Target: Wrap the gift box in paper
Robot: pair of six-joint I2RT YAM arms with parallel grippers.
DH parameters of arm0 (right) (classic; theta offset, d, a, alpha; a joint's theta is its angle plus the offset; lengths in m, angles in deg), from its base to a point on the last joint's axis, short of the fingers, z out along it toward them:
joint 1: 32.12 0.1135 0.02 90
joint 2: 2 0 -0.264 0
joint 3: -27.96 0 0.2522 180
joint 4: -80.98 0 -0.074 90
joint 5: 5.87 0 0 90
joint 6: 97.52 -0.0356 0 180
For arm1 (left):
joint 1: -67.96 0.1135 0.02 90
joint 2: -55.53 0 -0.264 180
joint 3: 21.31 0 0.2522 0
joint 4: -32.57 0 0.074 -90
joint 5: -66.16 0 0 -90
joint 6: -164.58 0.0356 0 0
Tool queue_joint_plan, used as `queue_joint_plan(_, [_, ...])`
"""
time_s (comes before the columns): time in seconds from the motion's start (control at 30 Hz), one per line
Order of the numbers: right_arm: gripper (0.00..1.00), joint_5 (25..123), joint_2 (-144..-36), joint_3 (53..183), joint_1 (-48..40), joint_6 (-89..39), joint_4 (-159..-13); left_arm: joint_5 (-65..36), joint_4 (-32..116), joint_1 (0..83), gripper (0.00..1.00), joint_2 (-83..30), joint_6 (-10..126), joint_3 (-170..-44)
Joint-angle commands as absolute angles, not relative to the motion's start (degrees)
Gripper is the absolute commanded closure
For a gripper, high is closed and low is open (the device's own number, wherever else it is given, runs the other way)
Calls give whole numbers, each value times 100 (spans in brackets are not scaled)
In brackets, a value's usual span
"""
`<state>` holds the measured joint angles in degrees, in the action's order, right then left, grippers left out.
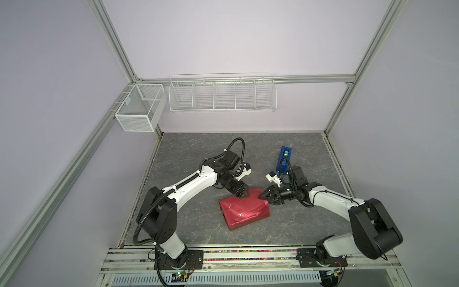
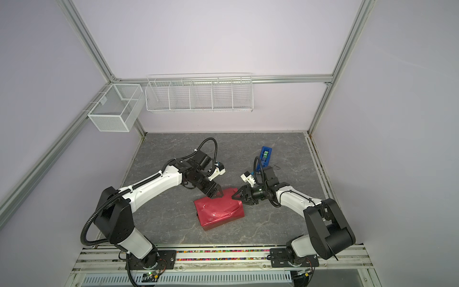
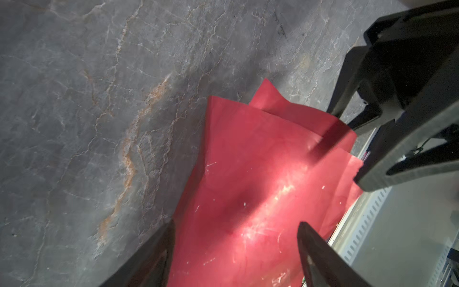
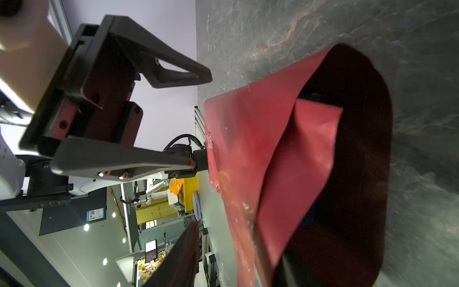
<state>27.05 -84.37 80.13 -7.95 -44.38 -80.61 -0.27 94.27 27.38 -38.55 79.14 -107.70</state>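
The red paper [image 1: 244,211] [image 2: 218,211] lies folded over into a bulky parcel in the middle of the table. The gift box is hidden inside it. Its right end stands open like a tube [image 4: 347,149], with a loose flap. My left gripper [image 1: 244,196] [image 2: 217,196] hovers open over the parcel's far top, and the paper [image 3: 248,174] fills the space between its fingers. My right gripper [image 1: 260,196] [image 2: 233,196] [image 4: 238,243] is at the open end. Its jaws are narrowed but apart and straddle the upper paper layer.
A blue tape dispenser [image 1: 284,159] [image 2: 265,155] with a green roll stands behind my right arm. Two white wire baskets [image 1: 222,93] [image 1: 139,106] hang on the back frame. The grey stone-patterned table [image 1: 198,149] is bordered by aluminium rails.
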Motion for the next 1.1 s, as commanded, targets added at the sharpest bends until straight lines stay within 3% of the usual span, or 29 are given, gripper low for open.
queue_joint_plan(0.0, [58, 2488, -8611, 7986, -741, -4460, -8225, -38, 9476, 2699, 22, -3821, 7857, -10657])
queue_joint_plan(0.27, [73, 2542, -8902, 8026, -588, -4937, -8742, -165, 9404, 2700, 22, -3721, 7809, -10589])
queue_joint_plan(0.47, [93, 2971, -8557, 8468, -556, -4336, -7473, -596, 9306, 2700, 22, -3356, 7652, -10556])
queue_joint_plan(0.77, [93, 3516, -7899, 9702, -228, -3624, -5314, -1305, 9023, 2814, 22, -2483, 7185, -10478])
queue_joint_plan(1.07, [93, 4593, -7959, 11115, 168, -2938, -3237, -1525, 8359, 2823, 20, -1700, 6891, -9926])
